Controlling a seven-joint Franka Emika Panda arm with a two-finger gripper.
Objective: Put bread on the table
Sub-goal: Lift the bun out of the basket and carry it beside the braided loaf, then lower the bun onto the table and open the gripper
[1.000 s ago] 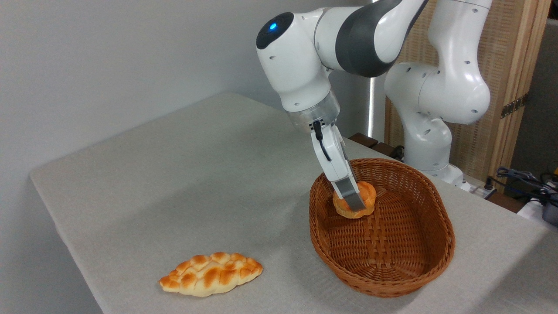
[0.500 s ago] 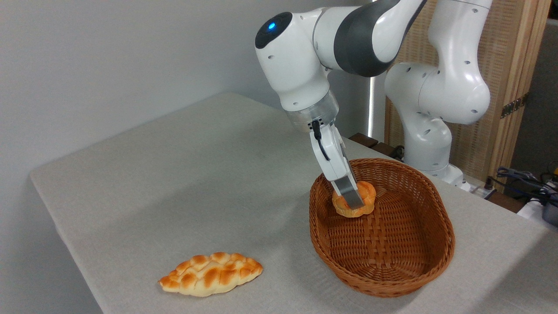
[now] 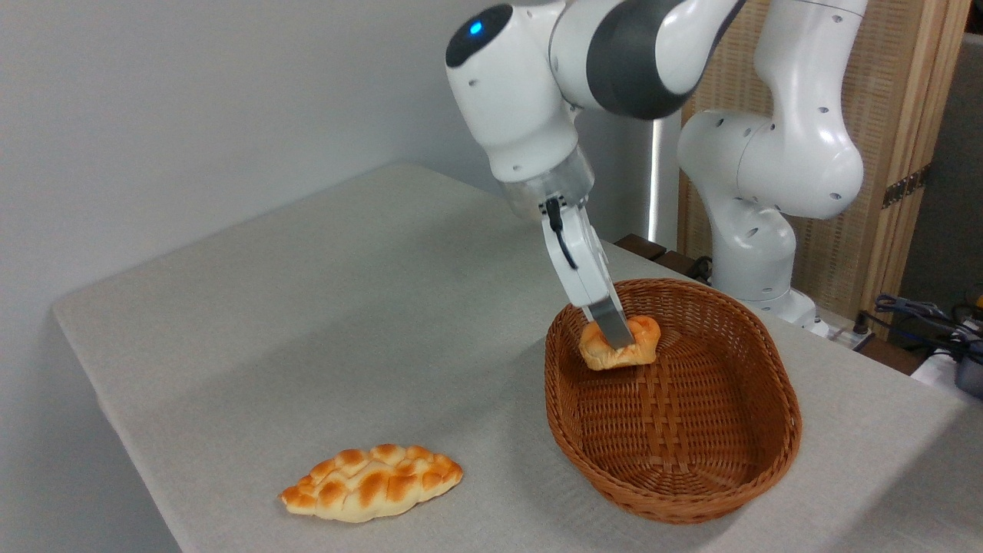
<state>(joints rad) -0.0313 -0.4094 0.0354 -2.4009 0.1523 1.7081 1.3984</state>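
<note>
My claw [image 3: 619,338] was clamped on the bread [image 3: 620,346] — the small golden bun — with my near finger [image 3: 613,326] lying across its front, and the bun hung tilted above the far left part of the wicker basket [image 3: 676,476], inside its rim. The basket stood on the right side of the table [image 3: 307,307], and a longer braided loaf [image 3: 372,482] lay on the cloth near the front edge — well to the left of the basket.
</note>
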